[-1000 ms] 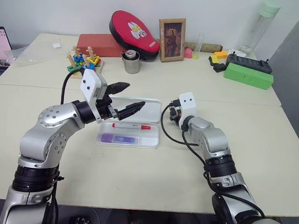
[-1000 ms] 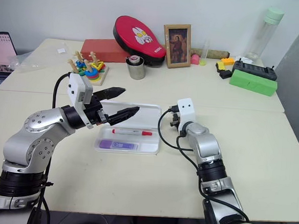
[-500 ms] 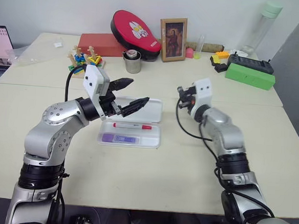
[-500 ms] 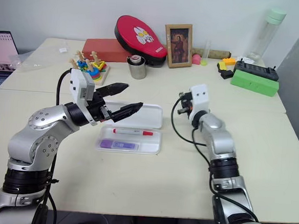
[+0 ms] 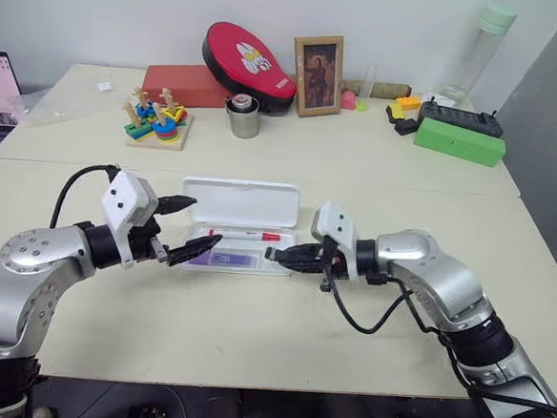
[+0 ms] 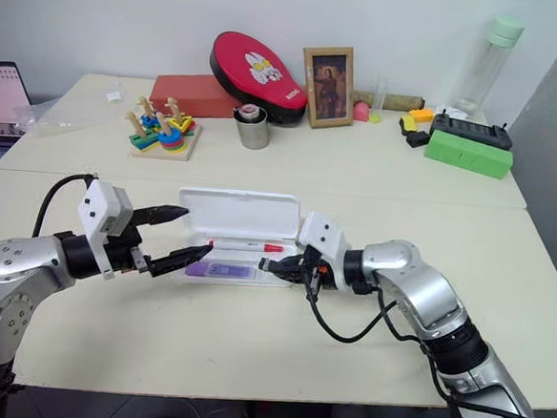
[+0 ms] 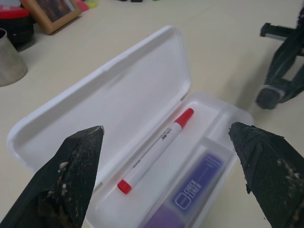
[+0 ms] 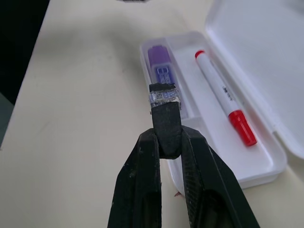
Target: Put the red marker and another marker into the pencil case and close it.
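Lying open at table centre, the pencil case (image 5: 238,227) with lid folded back toward twelve o'clock, the red marker (image 5: 245,234) and purple highlighter (image 5: 229,259) side by side in its tray. From the right wrist: right gripper (image 8: 164,137) clamped on a small black item (image 8: 165,114). From the left wrist: left gripper (image 7: 171,156) spread wide, empty, at the case's nine o'clock.

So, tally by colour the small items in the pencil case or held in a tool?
Red-capped: 1, the red marker, in the pencil case.
Purple: 1, the highlighter, in the case.
Black: 1, small black item, in the right tool.
Total: 3
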Robot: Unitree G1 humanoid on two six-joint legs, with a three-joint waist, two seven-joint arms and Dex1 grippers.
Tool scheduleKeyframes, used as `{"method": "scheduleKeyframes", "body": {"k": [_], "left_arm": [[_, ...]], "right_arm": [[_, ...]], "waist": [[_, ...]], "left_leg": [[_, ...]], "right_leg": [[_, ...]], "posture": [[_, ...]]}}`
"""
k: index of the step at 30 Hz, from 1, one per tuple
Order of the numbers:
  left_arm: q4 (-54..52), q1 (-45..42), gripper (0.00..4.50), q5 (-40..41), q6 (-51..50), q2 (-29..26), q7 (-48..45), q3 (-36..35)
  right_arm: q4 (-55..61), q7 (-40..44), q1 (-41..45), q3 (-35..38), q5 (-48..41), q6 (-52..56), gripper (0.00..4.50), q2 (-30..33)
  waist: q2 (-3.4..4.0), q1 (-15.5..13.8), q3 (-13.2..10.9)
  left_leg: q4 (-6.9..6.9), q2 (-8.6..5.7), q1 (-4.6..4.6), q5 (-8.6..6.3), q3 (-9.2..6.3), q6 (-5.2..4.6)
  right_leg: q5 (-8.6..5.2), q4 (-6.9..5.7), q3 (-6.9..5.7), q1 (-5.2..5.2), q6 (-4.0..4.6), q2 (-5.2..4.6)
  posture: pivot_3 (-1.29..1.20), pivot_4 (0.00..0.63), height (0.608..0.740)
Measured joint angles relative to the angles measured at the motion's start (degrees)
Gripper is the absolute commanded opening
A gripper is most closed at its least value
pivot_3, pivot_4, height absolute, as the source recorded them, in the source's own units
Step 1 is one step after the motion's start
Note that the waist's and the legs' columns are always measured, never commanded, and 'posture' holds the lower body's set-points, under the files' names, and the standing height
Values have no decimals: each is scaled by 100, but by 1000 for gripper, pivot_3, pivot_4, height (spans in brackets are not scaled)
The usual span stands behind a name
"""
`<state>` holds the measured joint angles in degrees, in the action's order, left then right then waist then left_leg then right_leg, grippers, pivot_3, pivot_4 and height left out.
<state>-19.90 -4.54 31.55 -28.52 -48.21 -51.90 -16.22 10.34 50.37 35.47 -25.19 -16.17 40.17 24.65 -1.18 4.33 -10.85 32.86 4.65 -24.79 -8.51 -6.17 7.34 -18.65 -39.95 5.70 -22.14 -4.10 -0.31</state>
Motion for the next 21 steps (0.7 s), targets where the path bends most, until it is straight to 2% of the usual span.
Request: {"method": "scheduleKeyframes", "body": {"k": [3, 8, 10, 21], "left_arm": [[-331, 241, 4500, 77, -99, 2, 7, -32], [-668, 442, 4500, 231, -228, 13, 82, -113], [-691, 468, 4500, 234, -243, 21, 131, -113], [-698, 469, 4500, 237, -249, 88, 367, -117]], "right_arm": [[-465, -98, 142, -277, 312, -99, 264, -226], [-986, -120, 312, -327, 641, -329, 264, -336], [-1077, -67, 356, -327, 723, -390, 960, -344], [-1079, 152, 362, -239, 815, -486, 3660, -433]], "waist": [[0, -16, 0], [0, -48, 0], [0, -62, 0], [0, -82, 0]], "left_leg": [[-3, 0, -2, 0, 0, 0], [-4, -1, -2, 0, 0, 0], [-4, 0, -2, 0, 0, 0], [-4, 0, -2, 0, 0, 0]], "right_leg": [[0, 1, 0, -2, 3, 0], [6, 2, 0, -2, 14, 0], [6, 2, -1, -3, 14, 0], [6, 2, -1, -2, 15, 0]], "posture": [[0, 150, 740], [0, 150, 740], [0, 150, 740], [0, 150, 740]]}}
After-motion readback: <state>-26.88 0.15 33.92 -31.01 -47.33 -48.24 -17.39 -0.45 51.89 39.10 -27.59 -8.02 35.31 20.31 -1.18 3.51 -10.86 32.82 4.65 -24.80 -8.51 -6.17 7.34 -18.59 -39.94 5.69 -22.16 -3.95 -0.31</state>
